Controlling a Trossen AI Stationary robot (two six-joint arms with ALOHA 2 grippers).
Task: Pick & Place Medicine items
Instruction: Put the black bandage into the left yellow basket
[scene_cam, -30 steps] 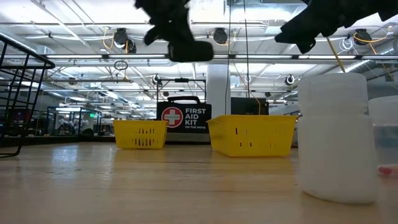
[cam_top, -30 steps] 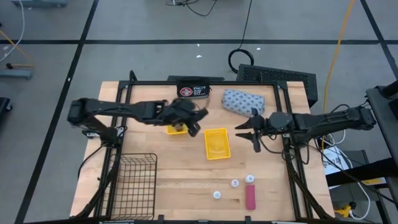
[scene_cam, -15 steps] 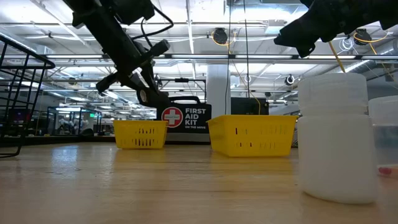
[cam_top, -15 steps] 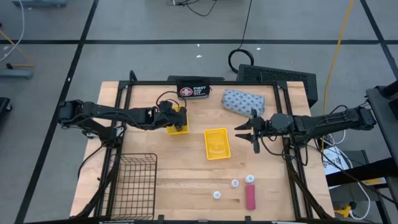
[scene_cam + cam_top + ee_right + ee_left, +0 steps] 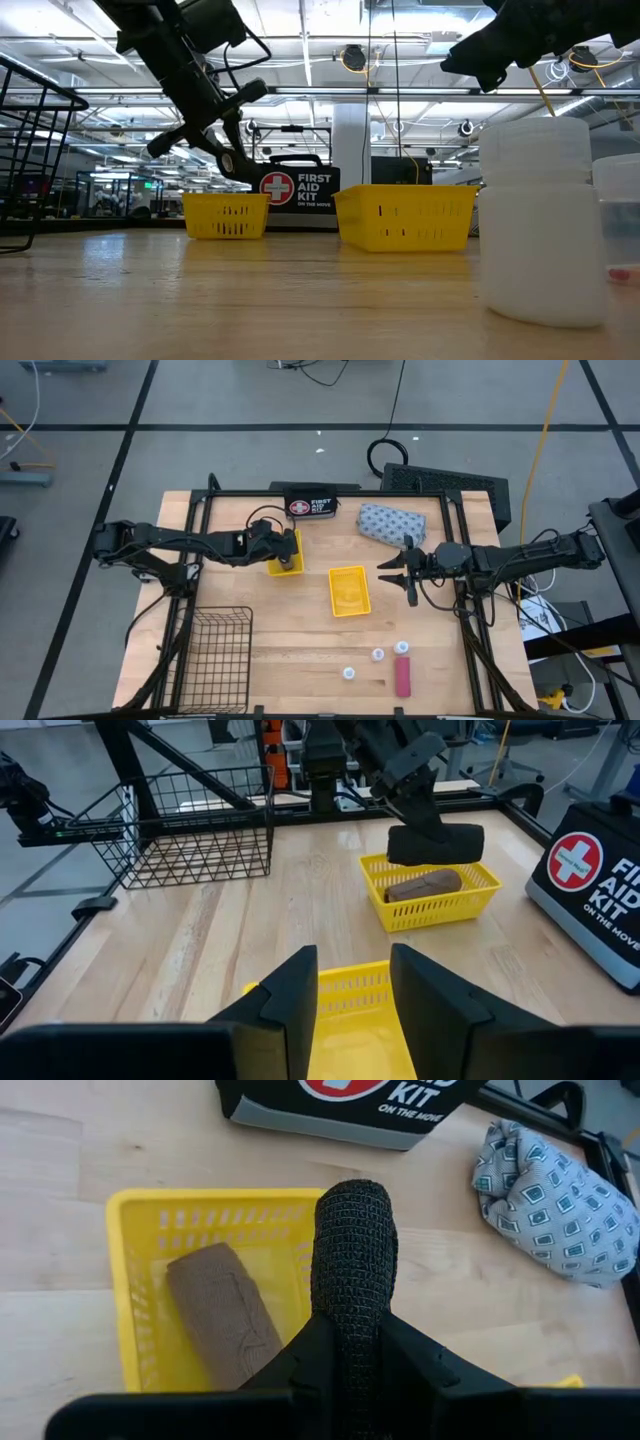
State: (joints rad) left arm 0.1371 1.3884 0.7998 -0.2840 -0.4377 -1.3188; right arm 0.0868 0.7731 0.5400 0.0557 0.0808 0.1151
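Above the table [image 5: 300,660], left claw [image 5: 288,556] clamping black roll [image 5: 352,1260].

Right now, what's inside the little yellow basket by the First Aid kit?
A brown bandage roll lies inside the small yellow basket. The left gripper holds a black roll above it, hiding part of the basket's floor, so anything under there cannot be seen.

Bright, even light falls from ceiling lamps [image 5: 352,58] seen in the low view. Shadows on the counter [image 5: 280,650] are faint. A white container [image 5: 540,220] close to that camera is blurred; the wrist views are sharp.
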